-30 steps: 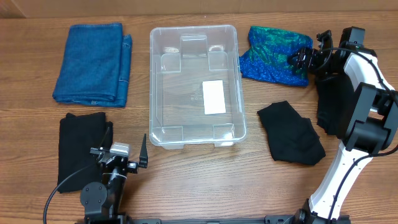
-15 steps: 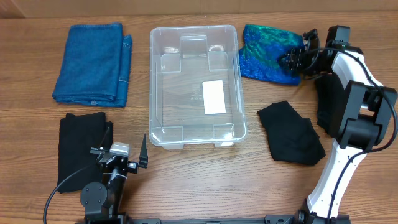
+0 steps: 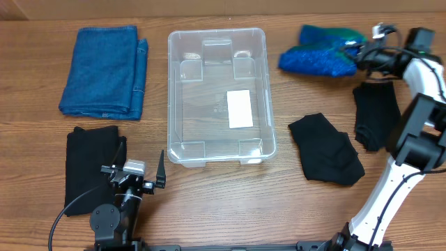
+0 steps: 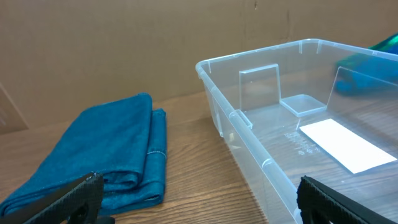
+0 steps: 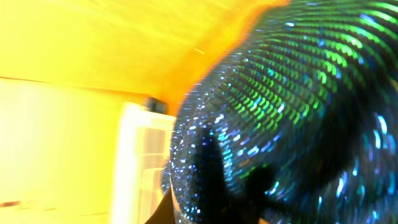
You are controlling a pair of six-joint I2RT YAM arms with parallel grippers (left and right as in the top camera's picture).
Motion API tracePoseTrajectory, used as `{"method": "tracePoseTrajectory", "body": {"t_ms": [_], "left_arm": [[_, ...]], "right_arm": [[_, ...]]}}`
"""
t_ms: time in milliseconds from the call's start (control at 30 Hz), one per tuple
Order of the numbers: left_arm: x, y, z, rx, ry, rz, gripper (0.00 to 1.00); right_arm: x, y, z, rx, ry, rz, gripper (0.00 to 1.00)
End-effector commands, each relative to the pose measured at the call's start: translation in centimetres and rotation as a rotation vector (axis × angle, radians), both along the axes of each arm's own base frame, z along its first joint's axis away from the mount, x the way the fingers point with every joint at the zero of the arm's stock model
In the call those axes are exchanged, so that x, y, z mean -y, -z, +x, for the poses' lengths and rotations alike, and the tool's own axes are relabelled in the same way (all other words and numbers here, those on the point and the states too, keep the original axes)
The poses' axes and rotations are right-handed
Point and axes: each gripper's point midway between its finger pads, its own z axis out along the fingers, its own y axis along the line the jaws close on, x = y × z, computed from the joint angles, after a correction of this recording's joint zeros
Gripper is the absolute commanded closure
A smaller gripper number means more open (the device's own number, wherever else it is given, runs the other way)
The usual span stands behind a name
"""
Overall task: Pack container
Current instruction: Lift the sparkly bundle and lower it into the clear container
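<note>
Overhead, left to right: folded blue towel [image 3: 103,72] at far left, black cloth [image 3: 92,167] below it, both lying flat on the table.

Left gripper [image 4: 199,180] is parked at the near edge, fingers spread wide, holding nothing.

The container [image 3: 216,31] sits centre table, upright, with only its white label [image 3: 240,109] showing through the bottom. Nothing is packed yet.

The change is on the right. The blue-green cloth [image 3: 317,56] lay spread just beside the container's right wall a second ago. It is now bunched narrower and dragged right, well clear of that wall.

Right gripper [image 3: 366,56] is at the cloth's right end. The right wrist view is filled with sparkly fabric [image 5: 280,112] and the dark fingers [image 5: 208,168] press into it. Since the cloth travelled with the gripper, I judge the fingers clamped on it.

The arm has swung back too, so both black cloths show: one [image 3: 326,148] nearer the container, one [image 3: 376,115] under the arm.

My read is that the grasp is secured and the first item is picked. The pull went away from the container, so the carry leftward over the rim is yet to come.
</note>
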Motion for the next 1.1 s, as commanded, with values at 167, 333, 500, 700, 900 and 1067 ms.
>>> {"method": "tracePoseTrajectory", "body": {"t_ms": [167, 333, 500, 700, 900, 1067], "left_arm": [[-0.3, -0.1, 0.0, 0.005, -0.015, -0.010, 0.00], [-0.3, -0.1, 0.0, 0.005, -0.015, -0.009, 0.00], [-0.3, -0.1, 0.0, 0.005, -0.015, -0.010, 0.00], [-0.3, -0.1, 0.0, 0.005, -0.015, -0.010, 0.00], [-0.3, -0.1, 0.0, 0.005, -0.015, -0.010, 0.00], [-0.3, -0.1, 0.0, 0.005, -0.015, -0.010, 0.00]], "right_arm": [[-1.2, -15.9, -3.9, 0.229, -0.142, 0.187, 0.96], [-7.8, -26.7, -9.2, 0.392, -0.255, 0.110, 0.96], [-17.7, -31.8, -14.3, 0.499, -0.453, 0.082, 0.96], [-26.6, -26.7, -13.4, 0.396, -0.482, -0.082, 0.96], [-32.7, -21.7, -13.6, 0.369, -0.455, -0.383, 0.96], [-34.8, -17.5, -12.2, 0.325, -0.419, -0.542, 0.96]]}}
